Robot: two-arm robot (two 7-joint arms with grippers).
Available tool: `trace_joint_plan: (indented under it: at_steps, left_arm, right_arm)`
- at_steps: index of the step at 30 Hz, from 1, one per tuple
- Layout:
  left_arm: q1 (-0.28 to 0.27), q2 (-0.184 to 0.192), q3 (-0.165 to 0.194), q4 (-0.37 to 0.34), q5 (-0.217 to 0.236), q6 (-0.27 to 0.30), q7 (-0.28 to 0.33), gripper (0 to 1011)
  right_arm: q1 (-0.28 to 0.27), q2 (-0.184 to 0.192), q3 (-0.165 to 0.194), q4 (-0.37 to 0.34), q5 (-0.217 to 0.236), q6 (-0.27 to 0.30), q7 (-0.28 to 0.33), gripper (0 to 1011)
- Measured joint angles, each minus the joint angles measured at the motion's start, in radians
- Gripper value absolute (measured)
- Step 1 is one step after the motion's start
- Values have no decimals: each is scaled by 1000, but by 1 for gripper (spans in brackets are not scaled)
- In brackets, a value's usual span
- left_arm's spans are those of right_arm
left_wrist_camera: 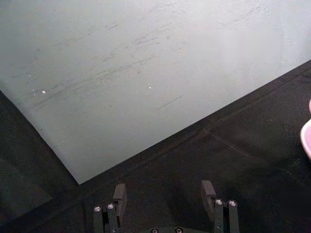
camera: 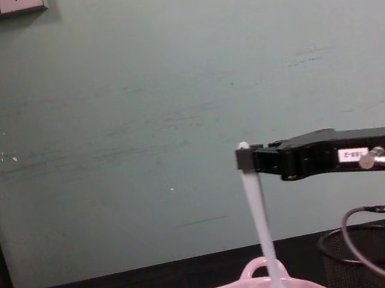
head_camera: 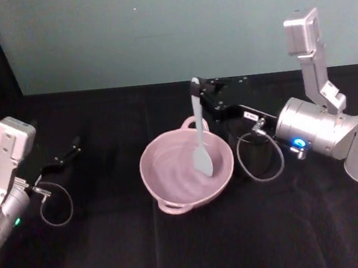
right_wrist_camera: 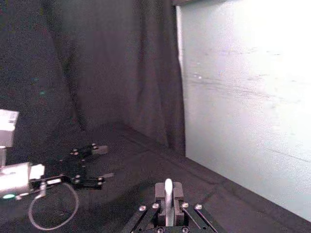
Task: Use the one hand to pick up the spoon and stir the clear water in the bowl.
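Currently: right gripper [head_camera: 198, 92] fingers clenched on spoon [head_camera: 199, 135] near handle tip; scoop hangs upright inside bowl [head_camera: 148, 175]. Spoon looks light, stiff, slick; a top pinch may swivel. Left gripper [head_camera: 71, 148] parked left, fingers released.

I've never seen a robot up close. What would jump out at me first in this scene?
The white spoon stands out first: it hangs upright at the table's middle, pinched near its top by the right gripper, scoop end down inside the pale pink bowl. That bowl looks bright against the black tabletop. The left gripper rests open and idle at the far left.
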Motion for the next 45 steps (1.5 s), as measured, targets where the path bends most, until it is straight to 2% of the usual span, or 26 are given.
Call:
trace_joint_plan:
  at_steps: [5,10,15,23,27,34,40,45]
  left_arm:
    - [0,0,0,0,0,0,0,1011]
    - [0,0,0,0,0,0,0,1011]
    - [0,0,0,0,0,0,0,1011]
    - [0,0,0,0,0,0,0,1011]
    - [0,0,0,0,0,0,0,1011]
    - [0,0,0,0,0,0,0,1011]
    - [0,0,0,0,0,0,0,1011]
    - [0,0,0,0,0,0,0,1011]
  right_arm:
    - [6,-14,-27,-5,-4,5,12,97]
    - [30,-46,-63,14,-12,7,28,98]
    - [74,-86,-95,63,-23,3,45,98]
    - [144,-139,-116,165,-34,-12,59,98]
    - [168,-151,-114,205,-37,-17,62,97]
    - [181,-147,-90,237,-35,-24,56,98]
    - [158,-114,-52,219,-25,-26,39,98]
    - [112,-71,-20,165,-15,-22,19,97]
